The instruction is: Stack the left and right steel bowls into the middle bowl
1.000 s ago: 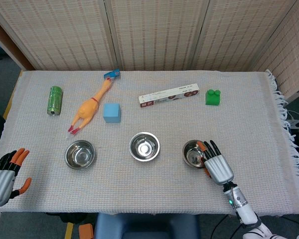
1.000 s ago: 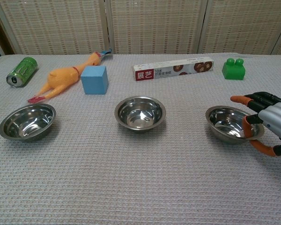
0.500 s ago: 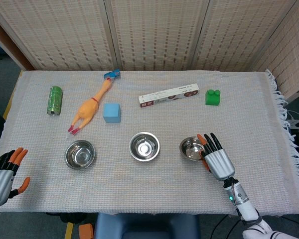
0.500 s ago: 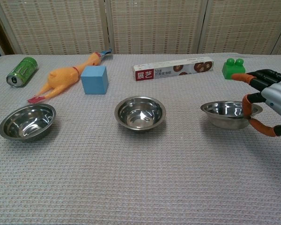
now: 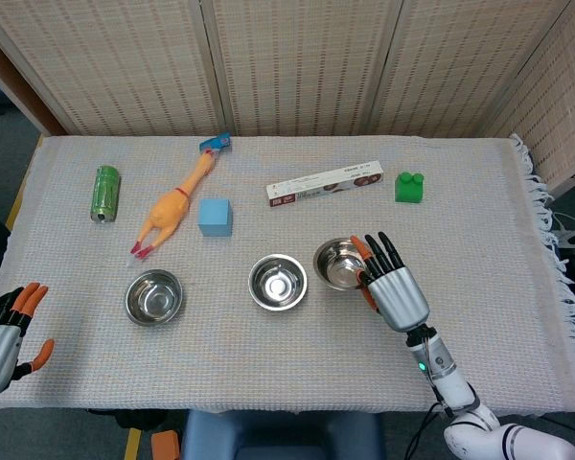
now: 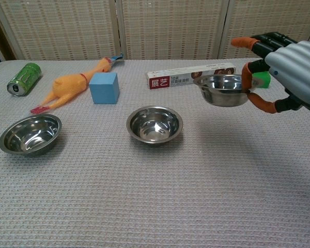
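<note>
My right hand (image 5: 391,284) (image 6: 285,67) pinches the rim of the right steel bowl (image 5: 337,263) (image 6: 222,90) and holds it in the air, upright, to the right of the middle bowl (image 5: 277,281) (image 6: 154,124). The middle bowl stands on the cloth with nothing in it. The left steel bowl (image 5: 153,296) (image 6: 30,134) sits by itself at the left. My left hand (image 5: 2,335) hangs off the table's left front corner, fingers apart, holding nothing; the chest view does not show it.
Behind the bowls lie a blue cube (image 5: 216,217) (image 6: 104,87), a rubber chicken (image 5: 172,208) (image 6: 68,86), a green can (image 5: 105,192) (image 6: 24,78), a long flat box (image 5: 325,182) (image 6: 191,76) and a green block (image 5: 409,186). The cloth's fringed edge (image 5: 559,240) is at the right.
My right hand has lifted the right bowl off the cloth and carried it left and up, close to the middle bowl. The left hand has hardly moved.
</note>
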You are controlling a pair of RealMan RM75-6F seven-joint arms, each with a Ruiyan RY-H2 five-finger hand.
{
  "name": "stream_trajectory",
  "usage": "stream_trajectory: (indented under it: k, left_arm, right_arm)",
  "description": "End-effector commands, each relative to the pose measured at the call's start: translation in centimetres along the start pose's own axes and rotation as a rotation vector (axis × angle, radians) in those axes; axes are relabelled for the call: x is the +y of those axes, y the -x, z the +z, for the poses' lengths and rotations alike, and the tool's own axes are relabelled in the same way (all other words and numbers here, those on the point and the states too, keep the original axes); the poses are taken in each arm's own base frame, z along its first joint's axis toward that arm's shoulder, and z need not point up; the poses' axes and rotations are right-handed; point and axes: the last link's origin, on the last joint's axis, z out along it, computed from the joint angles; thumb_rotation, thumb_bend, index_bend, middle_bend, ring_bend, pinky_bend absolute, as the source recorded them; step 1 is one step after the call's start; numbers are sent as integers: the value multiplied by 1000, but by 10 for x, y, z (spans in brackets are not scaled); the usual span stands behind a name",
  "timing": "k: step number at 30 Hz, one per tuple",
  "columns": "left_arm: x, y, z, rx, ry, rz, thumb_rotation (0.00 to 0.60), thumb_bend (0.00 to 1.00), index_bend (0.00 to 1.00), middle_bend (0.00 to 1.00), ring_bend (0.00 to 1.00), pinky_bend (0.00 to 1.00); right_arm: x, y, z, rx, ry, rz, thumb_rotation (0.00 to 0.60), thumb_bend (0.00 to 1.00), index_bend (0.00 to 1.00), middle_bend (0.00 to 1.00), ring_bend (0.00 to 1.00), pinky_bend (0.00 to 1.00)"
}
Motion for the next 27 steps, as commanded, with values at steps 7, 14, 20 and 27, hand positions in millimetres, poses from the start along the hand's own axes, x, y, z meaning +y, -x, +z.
stream_trajectory:
  k: [7,14,20,27]
  left_arm:
    - [-3,-2,1,-6,-4,-14,600,399,0,0,0,85]
    - [-5,-3,1,-9,-1,-24,600,399,0,0,0,86]
    - [-8,-7,0,-2,-4,-39,600,399,0,0,0,87]
    - [-9,-8,-1,1,-1,-46,600,400,0,0,0,87]
  right_arm:
    - [-44,14,35,-17,-72,28,600,474,645,56,0,0]
    - [-70,28,57,-30,-90,22,600,473,644,61,0,0]
    - [-81,41,63,-53,-90,38,600,474,607,63,0,0]
    - [-90,51,63,-71,-120,24,600,306,363,61,0,0]
